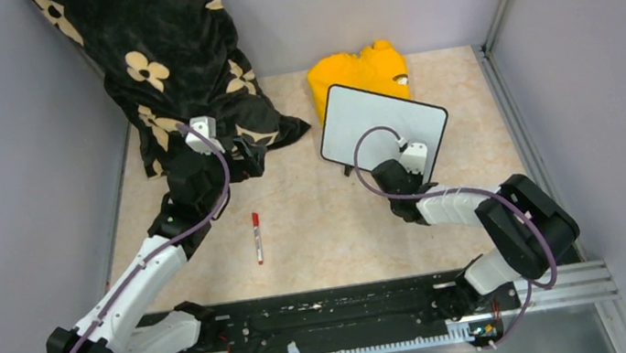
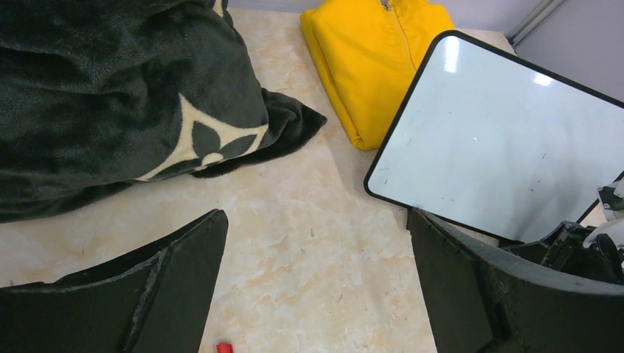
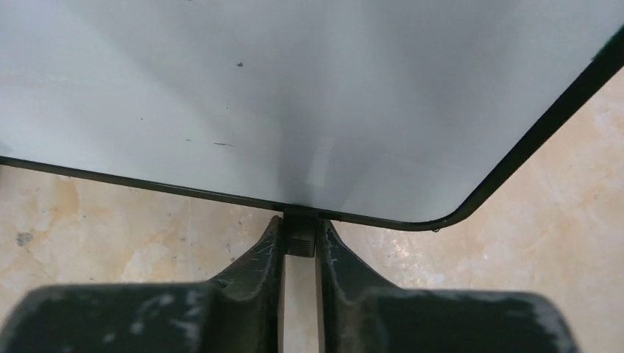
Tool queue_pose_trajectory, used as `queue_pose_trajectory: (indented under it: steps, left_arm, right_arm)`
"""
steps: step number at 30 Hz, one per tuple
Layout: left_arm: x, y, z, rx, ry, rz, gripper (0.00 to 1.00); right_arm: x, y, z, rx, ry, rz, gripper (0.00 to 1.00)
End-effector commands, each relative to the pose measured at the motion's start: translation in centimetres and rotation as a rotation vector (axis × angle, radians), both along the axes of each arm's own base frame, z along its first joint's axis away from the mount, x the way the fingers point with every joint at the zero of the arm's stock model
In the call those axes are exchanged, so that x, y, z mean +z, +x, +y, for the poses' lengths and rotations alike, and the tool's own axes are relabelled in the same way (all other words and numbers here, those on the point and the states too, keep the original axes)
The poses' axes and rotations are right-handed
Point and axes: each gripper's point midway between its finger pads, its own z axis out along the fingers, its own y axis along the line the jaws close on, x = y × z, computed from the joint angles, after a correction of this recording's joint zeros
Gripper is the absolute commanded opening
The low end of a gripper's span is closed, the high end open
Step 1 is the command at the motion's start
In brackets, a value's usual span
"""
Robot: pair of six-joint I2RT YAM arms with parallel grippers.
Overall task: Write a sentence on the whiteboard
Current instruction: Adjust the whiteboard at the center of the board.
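Observation:
The whiteboard (image 1: 382, 119) has a thin black rim and stands tilted at the back right, its far corner by the yellow garment (image 1: 359, 70). Its face is blank apart from small specks, and no red sentence shows. My right gripper (image 1: 385, 169) is shut on a small black foot (image 3: 299, 240) at the board's near edge (image 3: 221, 195). A slim red-capped marker (image 1: 256, 237) lies on the table between the arms. My left gripper (image 1: 247, 158) is open and empty at the blanket's edge. In the left wrist view the left gripper (image 2: 316, 220) is above bare table, with the board (image 2: 500, 140) to its right.
A black blanket with cream flowers (image 1: 172, 58) covers the back left and hangs down the wall. Grey walls close in the beige table (image 1: 316, 222) on the left, back and right. A black rail (image 1: 329, 317) runs along the near edge.

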Motion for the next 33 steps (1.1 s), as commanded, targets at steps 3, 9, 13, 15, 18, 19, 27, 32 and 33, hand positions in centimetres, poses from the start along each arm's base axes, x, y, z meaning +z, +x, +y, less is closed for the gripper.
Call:
queue_pose_trajectory:
  steps: [3, 9, 13, 15, 18, 19, 27, 32, 33]
  left_arm:
    - [0.1, 0.0, -0.4, -0.016, -0.011, -0.009, 0.99]
    - [0.0, 0.0, -0.6, -0.025, -0.015, -0.004, 0.99]
    - [-0.2, 0.0, -0.8, -0.03, -0.016, 0.002, 0.99]
    - [-0.3, 0.0, -0.9, -0.033, -0.016, 0.005, 0.99]
    - [-0.4, 0.0, -0.9, -0.034, -0.015, 0.008, 0.99]
    - [-0.4, 0.0, -0.9, -0.034, -0.014, 0.009, 0.99]
    - [-0.6, 0.0, -1.0, -0.04, -0.014, 0.015, 0.99]
    - [-1.1, 0.2, -1.2, -0.044, -0.008, 0.028, 0.99]
    - [-1.4, 0.2, -1.3, -0.045, -0.006, 0.035, 0.99]
  right_arm:
    - [2.0, 2.2, 0.6, 0.034, -0.002, -0.063, 0.0]
    - [2.0, 1.5, 2.0, 0.16, 0.001, -0.05, 0.0]
    - [2.1, 0.9, 4.2, 0.297, -0.033, -0.042, 0.0]
    - [2.0, 0.5, 5.2, 0.35, -0.039, -0.038, 0.0]
    - [1.7, 0.0, 6.6, 0.416, -0.019, -0.028, 0.0]
    - [1.7, -0.2, 7.0, 0.439, -0.013, -0.027, 0.0]
    - [1.3, -1.5, 8.5, 0.549, 0.013, 0.003, 0.0]
    - [1.0, -2.3, 8.1, 0.56, 0.006, 0.029, 0.0]
    - [1.1, -2.4, 8.1, 0.562, 0.007, 0.031, 0.0]
